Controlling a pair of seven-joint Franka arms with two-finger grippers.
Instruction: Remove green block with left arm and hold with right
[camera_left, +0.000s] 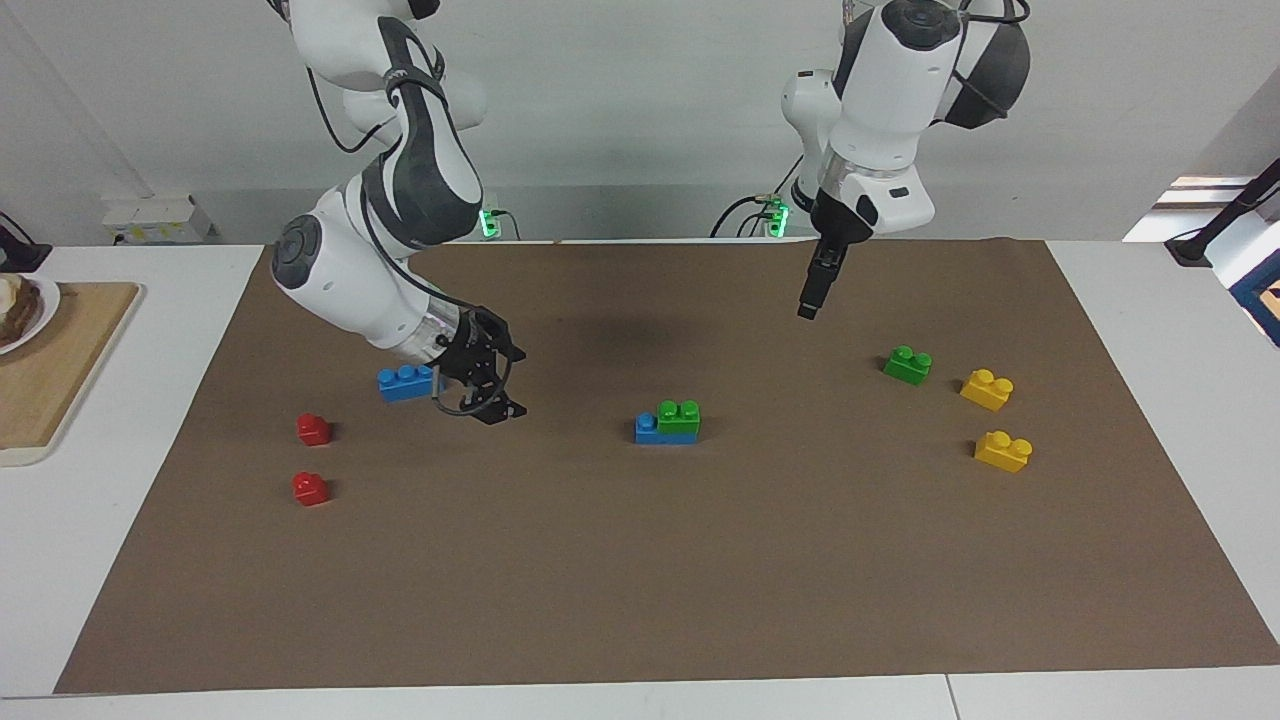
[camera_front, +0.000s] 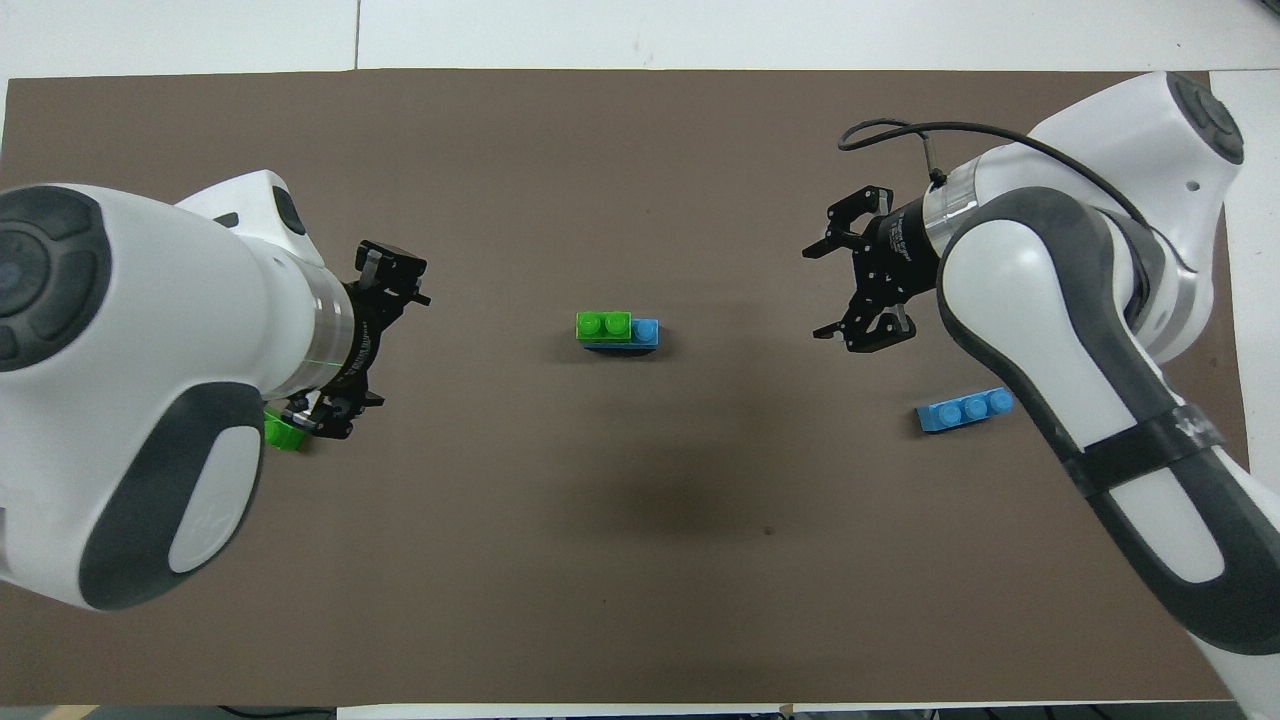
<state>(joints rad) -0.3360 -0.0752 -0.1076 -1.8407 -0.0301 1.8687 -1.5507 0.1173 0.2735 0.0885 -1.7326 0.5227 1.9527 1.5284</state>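
A green block (camera_left: 679, 415) with two studs sits on top of a blue brick (camera_left: 648, 431) at the middle of the brown mat; it also shows in the overhead view (camera_front: 604, 326). My left gripper (camera_left: 810, 300) hangs open and empty, raised over bare mat between this stack and a second, loose green block (camera_left: 908, 365). In the overhead view the left gripper (camera_front: 393, 345) is wide open. My right gripper (camera_left: 505, 385) is open and empty, well above the mat beside a loose blue brick (camera_left: 405, 382), toward the stack. It shows wide open in the overhead view (camera_front: 828, 290).
Two yellow bricks (camera_left: 987, 389) (camera_left: 1003, 451) lie at the left arm's end of the mat (camera_left: 640, 580). Two red blocks (camera_left: 313, 429) (camera_left: 309, 489) lie at the right arm's end. A wooden board (camera_left: 50, 360) lies off the mat there.
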